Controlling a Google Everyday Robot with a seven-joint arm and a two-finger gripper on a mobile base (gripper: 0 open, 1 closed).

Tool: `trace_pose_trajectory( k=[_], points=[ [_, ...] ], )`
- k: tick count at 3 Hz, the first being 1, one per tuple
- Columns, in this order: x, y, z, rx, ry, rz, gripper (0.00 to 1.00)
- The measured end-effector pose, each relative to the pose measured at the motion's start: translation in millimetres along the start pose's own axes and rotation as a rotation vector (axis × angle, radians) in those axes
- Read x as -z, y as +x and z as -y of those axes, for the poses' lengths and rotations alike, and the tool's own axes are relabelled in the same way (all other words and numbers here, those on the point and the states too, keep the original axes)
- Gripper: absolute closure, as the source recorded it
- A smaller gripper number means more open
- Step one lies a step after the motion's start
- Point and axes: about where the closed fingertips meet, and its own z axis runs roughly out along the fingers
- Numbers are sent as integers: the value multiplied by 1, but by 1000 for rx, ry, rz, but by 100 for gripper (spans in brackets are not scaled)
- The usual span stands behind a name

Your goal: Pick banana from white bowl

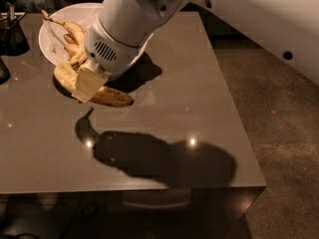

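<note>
The banana (112, 97) is yellow with brown speckles and a dark tip pointing right. It hangs level in front of the white bowl's (50, 44) near rim, over the grey table. My gripper (87, 89) comes down from the white arm above and is shut across the banana's left half. One pale finger (89, 81) covers the fruit there; the other finger is hidden behind it. A strongly curved banana with a long stem (70, 30) and smaller pale pieces (75, 51) lie in the bowl.
A dark container (11, 34) stands at the table's far left, with another dark object (2, 71) below it at the frame's edge. The arm's shadow (159, 158) falls on the table's front half. The table's right edge (234, 108) meets bare floor.
</note>
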Motion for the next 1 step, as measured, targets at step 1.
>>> trace_pose_trajectory(
  k=[1],
  points=[
    [0, 0, 0, 0, 0, 0, 100]
  ],
)
